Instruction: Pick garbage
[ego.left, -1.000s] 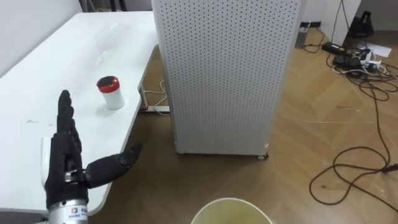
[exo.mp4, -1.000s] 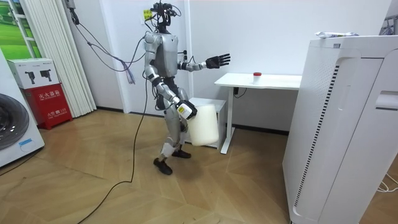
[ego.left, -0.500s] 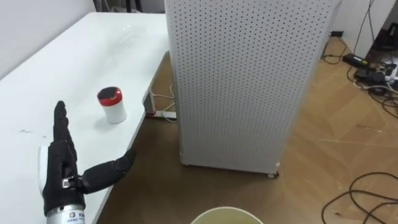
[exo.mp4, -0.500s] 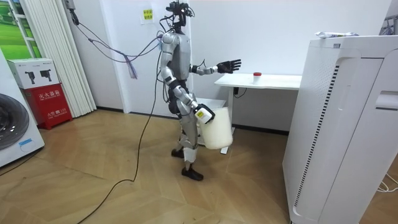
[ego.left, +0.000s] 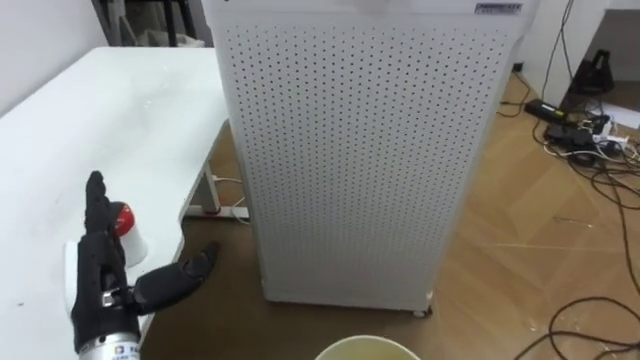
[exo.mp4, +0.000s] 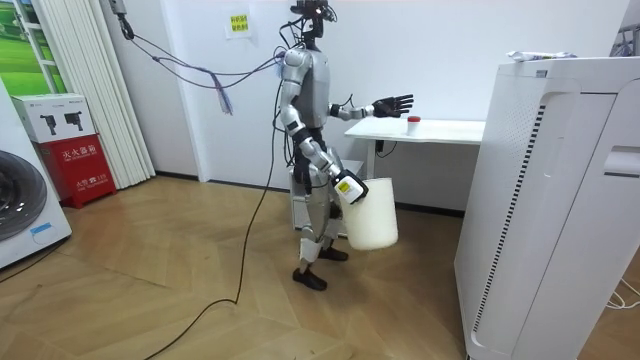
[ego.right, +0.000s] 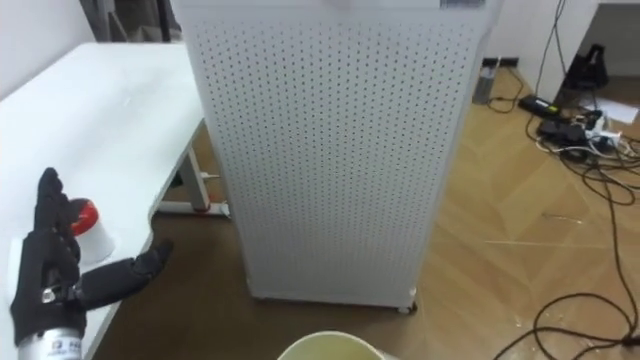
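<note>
Seen from across the room, the robot stood on its feet at the end of the white desk (exo.mp4: 440, 129). A white bucket (exo.mp4: 372, 213) hung from its right hand (exo.mp4: 343, 186), low beside its thigh. How that hand gripped it I could not tell. In the head views the bucket's pale rim sat at the bottom edge, and a tall perforated white cabinet (ego.left: 360, 150) stood on the wood floor (ego.left: 520, 220) just past the desk.

Up close, the left hand (ego.left: 100, 275) was raised over the desk near its edge. It was wide open, fingers straight and thumb spread sideways, holding nothing. The small white cup with a red lid (ego.left: 130, 236) stood upright on the desk just behind that hand, partly hidden by its fingers.
</note>
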